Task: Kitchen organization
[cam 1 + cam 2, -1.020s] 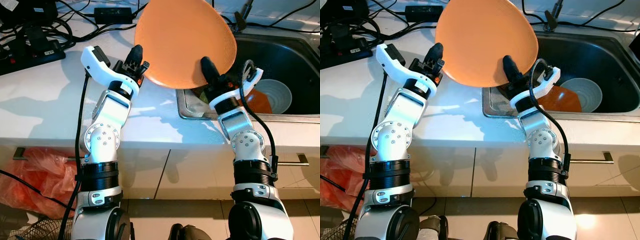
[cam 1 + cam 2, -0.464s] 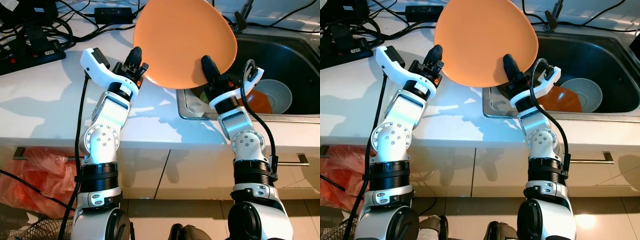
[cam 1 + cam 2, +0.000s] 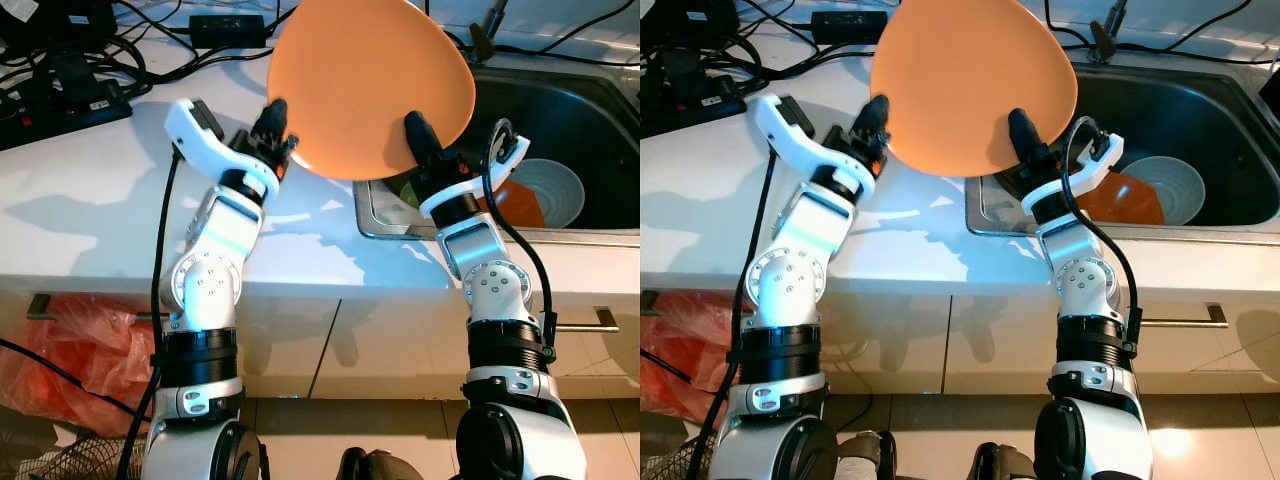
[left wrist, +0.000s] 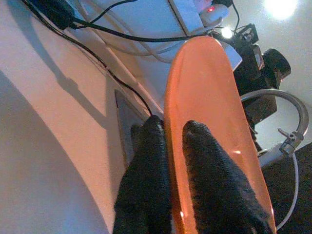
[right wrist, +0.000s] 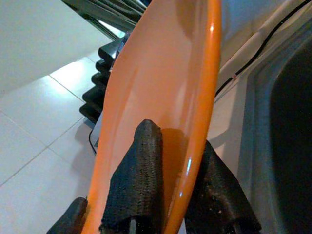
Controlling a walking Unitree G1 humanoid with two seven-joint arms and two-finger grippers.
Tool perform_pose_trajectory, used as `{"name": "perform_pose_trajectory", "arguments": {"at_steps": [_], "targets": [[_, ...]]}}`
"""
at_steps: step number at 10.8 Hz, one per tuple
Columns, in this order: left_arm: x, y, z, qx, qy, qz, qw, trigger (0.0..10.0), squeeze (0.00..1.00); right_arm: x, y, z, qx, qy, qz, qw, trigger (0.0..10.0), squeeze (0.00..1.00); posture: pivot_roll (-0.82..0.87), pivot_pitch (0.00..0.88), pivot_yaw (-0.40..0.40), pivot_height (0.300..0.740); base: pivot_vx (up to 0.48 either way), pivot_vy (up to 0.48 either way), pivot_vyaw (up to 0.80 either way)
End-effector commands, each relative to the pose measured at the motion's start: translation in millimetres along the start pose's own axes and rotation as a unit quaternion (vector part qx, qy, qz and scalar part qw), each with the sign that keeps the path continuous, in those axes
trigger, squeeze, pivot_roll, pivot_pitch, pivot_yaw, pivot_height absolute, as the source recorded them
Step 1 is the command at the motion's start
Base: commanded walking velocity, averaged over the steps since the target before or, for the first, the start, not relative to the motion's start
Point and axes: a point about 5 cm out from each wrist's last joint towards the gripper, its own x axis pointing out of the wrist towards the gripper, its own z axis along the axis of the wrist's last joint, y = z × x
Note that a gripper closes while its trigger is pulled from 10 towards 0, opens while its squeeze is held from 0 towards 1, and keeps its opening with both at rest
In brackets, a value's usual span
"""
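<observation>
A large orange plate [image 3: 370,85] is held up on edge above the white counter [image 3: 90,190], at the sink's left rim. My right gripper [image 3: 418,140] is shut on the plate's lower right rim, one finger on the plate's face and one behind it. In the right wrist view its fingers [image 5: 134,175] pinch that rim. My left gripper [image 3: 277,125] is at the plate's left edge. In the left wrist view its two black fingers [image 4: 204,161] lie on either side of the plate [image 4: 204,92], closed on the rim.
A steel sink [image 3: 500,235] on the right holds a white bowl [image 3: 550,190] and an orange dish [image 3: 518,205]. A power strip and tangled black cables [image 3: 60,95] lie at the counter's back left. A red plastic bag [image 3: 80,350] sits on the floor under the counter.
My left gripper is still at the plate's left rim. The plate and the right gripper have barely moved.
</observation>
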Motion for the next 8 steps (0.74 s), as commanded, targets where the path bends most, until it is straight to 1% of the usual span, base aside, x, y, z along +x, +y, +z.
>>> {"name": "perform_pose_trajectory", "arguments": {"at_steps": [1, 4, 6, 7, 8], "targets": [[2.1, -18.4, -3.1, 0.008, 0.002, -0.046, 0.999, 10.0, 1.0, -0.8, -2.9, 3.8, -0.01, -0.006, -0.017, 1.0, 0.0, 0.0, 0.09, 0.151, -0.074, 0.723, 0.0, 0.0, 0.0], [1.9, -18.3, -3.2, 0.012, 0.001, -0.048, 0.999, 10.0, 1.0, -1.1, -3.4, 4.9, -0.009, -0.01, -0.018, 1.0, 0.0, 0.0, 0.09, 0.149, -0.072, 0.723, 0.0, 0.0, 0.0], [2.1, -17.8, -4.5, 0.011, 0.004, -0.047, 0.999, 10.0, 1.0, -0.3, -3.8, 10.4, -0.001, -0.028, -0.023, 0.999, 0.0, 0.0, 0.09, 0.15, -0.072, 0.723, 0.0, 0.0, 0.0], [2.1, -16.7, -5.5, 0.018, 0.007, -0.042, 0.999, 10.0, 1.0, 0.3, -3.8, 13.5, 0.005, -0.039, -0.027, 0.999, 0.0, 0.0, 0.09, 0.15, -0.073, 0.723, 0.0, 0.0, 0.0], [2.3, -15.0, -6.6, 0.019, 0.009, -0.037, 0.999, 10.0, 0.03, 0.5, -5.5, 19.4, 0.021, -0.057, -0.034, 0.998, 0.0, 0.0, 0.09, 0.15, -0.073, 0.723, 0.0, 0.0, 0.0]]}}
